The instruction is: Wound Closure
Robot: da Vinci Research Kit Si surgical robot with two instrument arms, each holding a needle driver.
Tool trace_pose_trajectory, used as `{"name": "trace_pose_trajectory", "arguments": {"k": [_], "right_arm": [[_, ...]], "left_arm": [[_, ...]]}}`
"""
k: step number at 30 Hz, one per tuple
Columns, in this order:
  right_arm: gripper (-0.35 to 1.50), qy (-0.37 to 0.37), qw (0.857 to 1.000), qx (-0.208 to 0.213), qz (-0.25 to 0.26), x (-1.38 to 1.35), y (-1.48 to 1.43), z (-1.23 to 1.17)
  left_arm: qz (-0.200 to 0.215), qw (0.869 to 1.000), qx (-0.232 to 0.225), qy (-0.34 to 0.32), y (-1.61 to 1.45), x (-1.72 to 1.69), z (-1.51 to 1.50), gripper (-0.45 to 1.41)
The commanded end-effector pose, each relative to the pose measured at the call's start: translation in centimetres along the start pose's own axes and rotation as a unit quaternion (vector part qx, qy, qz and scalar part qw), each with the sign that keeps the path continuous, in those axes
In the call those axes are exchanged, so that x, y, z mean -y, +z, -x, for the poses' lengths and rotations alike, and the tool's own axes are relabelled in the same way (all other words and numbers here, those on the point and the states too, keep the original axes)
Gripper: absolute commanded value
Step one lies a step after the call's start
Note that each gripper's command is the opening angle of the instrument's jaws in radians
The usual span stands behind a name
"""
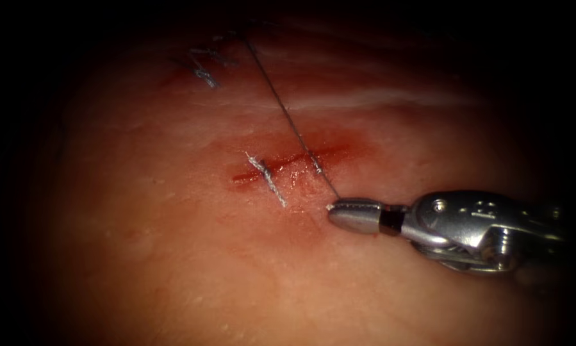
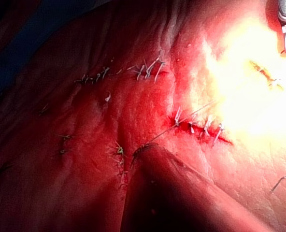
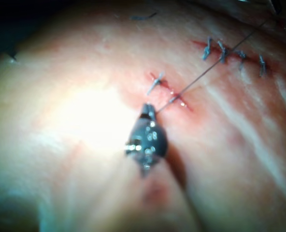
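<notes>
tissue [image 1: 172,256], right tool [image 1: 334,208] gripping thread [image 1: 288,115]

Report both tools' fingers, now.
Right tool: fingers shut on the thread, just below the cut in the tissue.
Left tool: nothing to report from these views.

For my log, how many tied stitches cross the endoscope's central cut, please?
1: a stitch near the cut's left end. Right hand holds the thread right of it.

Right arm's gripper [image 1: 358,214] reaches in from the right, jaws closed on the thread [image 1: 288,115]
</notes>
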Motion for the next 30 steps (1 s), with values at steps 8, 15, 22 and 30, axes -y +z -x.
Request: {"name": "trace_pose_trajectory", "arguments": {"k": [8, 15, 22, 30], "right_arm": [[-0.35, -0.004, 1.000, -0.001, -0.004, 0.11, 0.10, 0.09], [-0.35, -0.011, 1.000, 0.001, -0.009, 0.19, 0.14, 0.14], [-0.35, -0.017, 0.999, 0.015, -0.044, 0.29, 0.15, 0.20], [-0.35, -0.024, 0.998, 0.021, -0.053, 0.31, 0.20, 0.27]], "left_arm": [[-0.010, 1.000, -0.001, -0.008, 0.02, 0.15, 0.03, -0.45], [-0.018, 1.000, 0.001, -0.018, 0.09, 0.10, 0.01, -0.45], [-0.020, 1.000, 0.002, -0.018, 0.08, 0.11, 0.03, -0.45], [-0.021, 1.000, 0.003, -0.020, 0.06, 0.13, 0.07, -0.45]]}}
